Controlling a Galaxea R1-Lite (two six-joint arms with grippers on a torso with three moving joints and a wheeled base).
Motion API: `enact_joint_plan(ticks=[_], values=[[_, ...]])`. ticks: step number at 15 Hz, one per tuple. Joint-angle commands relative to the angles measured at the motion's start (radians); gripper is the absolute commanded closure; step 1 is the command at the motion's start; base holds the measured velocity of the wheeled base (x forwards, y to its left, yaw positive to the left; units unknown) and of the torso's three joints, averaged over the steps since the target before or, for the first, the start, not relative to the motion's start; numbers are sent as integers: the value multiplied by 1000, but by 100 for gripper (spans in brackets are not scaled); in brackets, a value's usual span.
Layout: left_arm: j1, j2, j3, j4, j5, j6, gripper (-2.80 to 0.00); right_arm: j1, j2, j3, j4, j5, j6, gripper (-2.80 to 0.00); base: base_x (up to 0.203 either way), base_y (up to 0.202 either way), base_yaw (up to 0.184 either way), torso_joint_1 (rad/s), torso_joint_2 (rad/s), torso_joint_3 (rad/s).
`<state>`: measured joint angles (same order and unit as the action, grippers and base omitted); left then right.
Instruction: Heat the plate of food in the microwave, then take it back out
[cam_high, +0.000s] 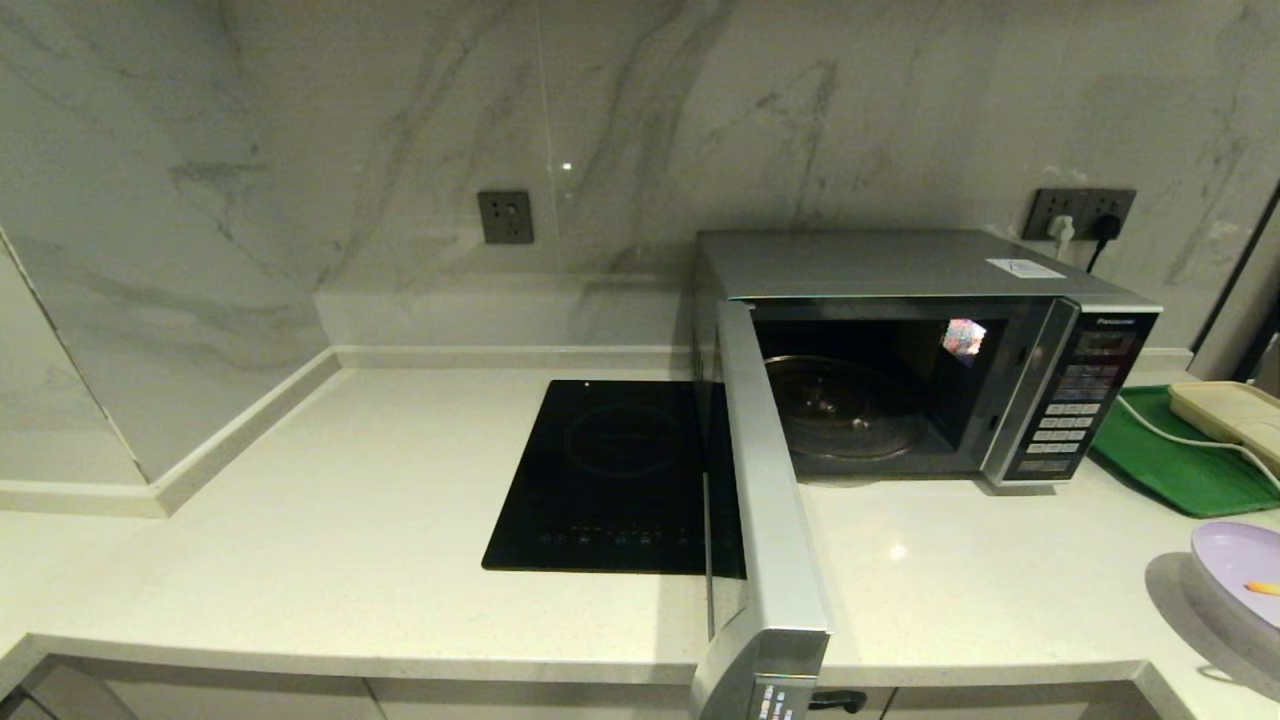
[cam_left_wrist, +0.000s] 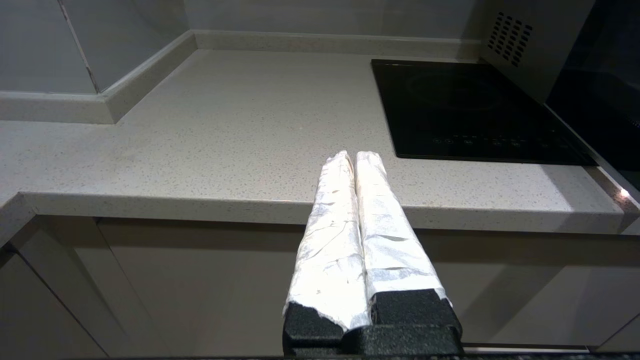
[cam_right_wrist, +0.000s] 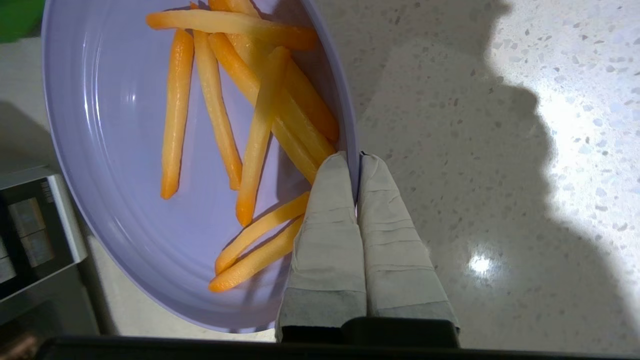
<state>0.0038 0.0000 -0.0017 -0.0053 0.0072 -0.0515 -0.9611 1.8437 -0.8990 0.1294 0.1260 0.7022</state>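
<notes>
1. While the microwave (cam_high: 930, 350) stands at the far right of the desk (cam_high: 300, 520), its door (cam_high: 765, 500) is swung wide open toward the near edge, and the glass turntable (cam_high: 840, 405) is seen bare inside.
2. The plate of food (cam_right_wrist: 150, 150) is found at the near right of the desk, to the right of the microwave; in the head view only its left part (cam_high: 1235, 570) is visible at the frame's edge, with a shadow cast on the desk beside it.
3. The rim of the plate is pinched between the two padded fingers of the right pincer (cam_right_wrist: 358, 159), one finger lying inside over the fries (cam_right_wrist: 260, 135) and the other outside the rim.
4. The left pincer (cam_left_wrist: 354, 156) is held before the near edge of the desk, left of the black cooktop (cam_high: 610, 480), with its wrapped fingers pressed together on nothing.
5. A green tray (cam_high: 1170, 460) is set to the right of the microwave, and a cream box (cam_high: 1230, 410) is lying on it.
6. Two wall sockets are seen on the marble wall, one (cam_high: 505, 217) above the cooktop and one (cam_high: 1085, 212) behind the microwave with plugs in it.
</notes>
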Motion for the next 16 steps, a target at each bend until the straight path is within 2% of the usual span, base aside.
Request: enact_joint_plan(ticks=[1,11,16], values=[[-1,0,0,-1,0,-1,0,-1,76,-8,-30,0,-2,0,0,0,0,0,0,0],[1,-1,0,-1,0,-1,0,-2,189,-15,-161,-5,-25,0,0,0,0,0,0,0],[1,-1,0,-1,0,-1,0,-8,216,-17,-182,-6,-66,0,0,0,0,0,0,0]])
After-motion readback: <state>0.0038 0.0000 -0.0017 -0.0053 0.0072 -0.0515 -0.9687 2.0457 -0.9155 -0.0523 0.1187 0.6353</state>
